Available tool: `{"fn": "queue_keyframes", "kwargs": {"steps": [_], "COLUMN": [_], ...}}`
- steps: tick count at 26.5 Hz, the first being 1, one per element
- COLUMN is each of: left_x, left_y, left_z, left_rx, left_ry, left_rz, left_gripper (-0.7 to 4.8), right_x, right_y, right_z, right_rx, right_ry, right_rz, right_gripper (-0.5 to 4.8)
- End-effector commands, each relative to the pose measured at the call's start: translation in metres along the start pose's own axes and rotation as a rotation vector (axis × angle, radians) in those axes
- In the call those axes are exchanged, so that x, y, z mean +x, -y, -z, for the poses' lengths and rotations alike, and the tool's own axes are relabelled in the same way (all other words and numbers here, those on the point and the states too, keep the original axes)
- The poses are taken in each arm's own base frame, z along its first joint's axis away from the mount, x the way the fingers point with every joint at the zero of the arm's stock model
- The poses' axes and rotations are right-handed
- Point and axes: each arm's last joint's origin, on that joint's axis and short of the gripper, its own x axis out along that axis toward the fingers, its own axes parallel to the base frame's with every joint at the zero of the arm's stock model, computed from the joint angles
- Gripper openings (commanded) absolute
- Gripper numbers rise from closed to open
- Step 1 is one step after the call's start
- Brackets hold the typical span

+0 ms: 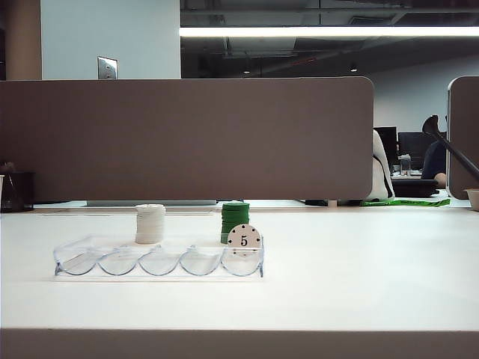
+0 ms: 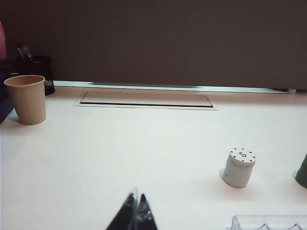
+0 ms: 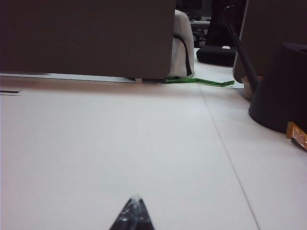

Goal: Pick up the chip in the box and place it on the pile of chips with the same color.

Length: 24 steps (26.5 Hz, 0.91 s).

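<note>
The white chip [image 1: 244,238] marked "5" stands on edge in the rightmost slot of the clear box [image 1: 112,262], whose corner also shows in the left wrist view [image 2: 268,223]. Behind the box stand the white pile of chips [image 1: 150,223] [image 2: 239,167] and a green stack [image 1: 235,221] [image 2: 302,171]. Neither gripper appears in the exterior view. My left gripper [image 2: 136,200] is shut and empty over bare table, well short of the white pile. My right gripper [image 3: 135,200] is shut and empty over bare table, with no chip in its view.
A paper cup [image 2: 27,99] and a black mesh holder [image 2: 41,67] stand at the table's far left. A brown partition [image 1: 187,138] runs along the back. A dark conical base [image 3: 283,86] and an orange object [image 3: 297,134] stand on the right side.
</note>
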Motion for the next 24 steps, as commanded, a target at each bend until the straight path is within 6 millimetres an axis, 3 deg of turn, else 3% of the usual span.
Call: {"fn": "queue_keyframes", "kwargs": {"steps": [1, 18, 24], "left_x": [0.000, 0.000, -0.003], "left_y": [0.000, 0.000, 0.001], "left_z": [-0.002, -0.004, -0.018], "left_rx": [0.003, 0.000, 0.000], "left_ry": [0.015, 0.027, 0.039], "left_rz": [0.002, 0.005, 0.008], "left_gripper": [-0.05, -0.06, -0.06], "right_x": [0.000, 0.000, -0.003], "right_y": [0.000, 0.000, 0.000], "right_z": [-0.001, -0.002, -0.016], "right_rx": [0.008, 0.008, 0.010], "right_ry": [0.010, 0.020, 0.048], "right_rz": [-0.004, -0.003, -0.007], "right_gripper": [-0.05, -0.06, -0.06]}}
